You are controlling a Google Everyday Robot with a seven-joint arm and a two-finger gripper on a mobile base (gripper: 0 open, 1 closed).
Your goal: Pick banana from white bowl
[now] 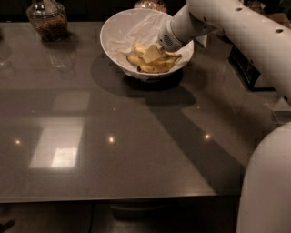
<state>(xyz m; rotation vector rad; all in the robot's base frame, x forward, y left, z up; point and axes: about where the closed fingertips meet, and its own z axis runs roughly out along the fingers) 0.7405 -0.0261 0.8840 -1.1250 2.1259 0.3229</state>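
The white bowl (117, 32) stands on the grey, glossy tabletop (136, 159) in the upper middle of the frame. Its slanted rim is higher at the back and left than at the front right, and it casts a dark round shadow to its left and front. The banana (152, 67) lies inside the bowl, low against the front right part of the wall, as a small heap of yellow curved pieces with some brown marks; a paler, flatter tan bit over the heap is part of the gripper. The robot's white arm (236, 27) comes in from the upper right of the frame and slopes down to the left over the bowl's right rim. The end effector (159, 48) is inside the bowl, right at the upper right side of the banana heap and seemingly touching it. From this angle I cannot tell whether it is spread wide, drawn narrow, or gripping any of the banana. In the upper left corner a glass jar (47, 20) with brownish contents stands on the tabletop, well apart from the bowl. Part of a second jar (150, 4) shows at the top edge, just behind the bowl. A dark object (245, 68) sits at the right edge of the tabletop, below the arm. The robot's body (268, 182) fills the lower right corner. Pale patches and small points of light reflect off the tabletop at lower left and centre.
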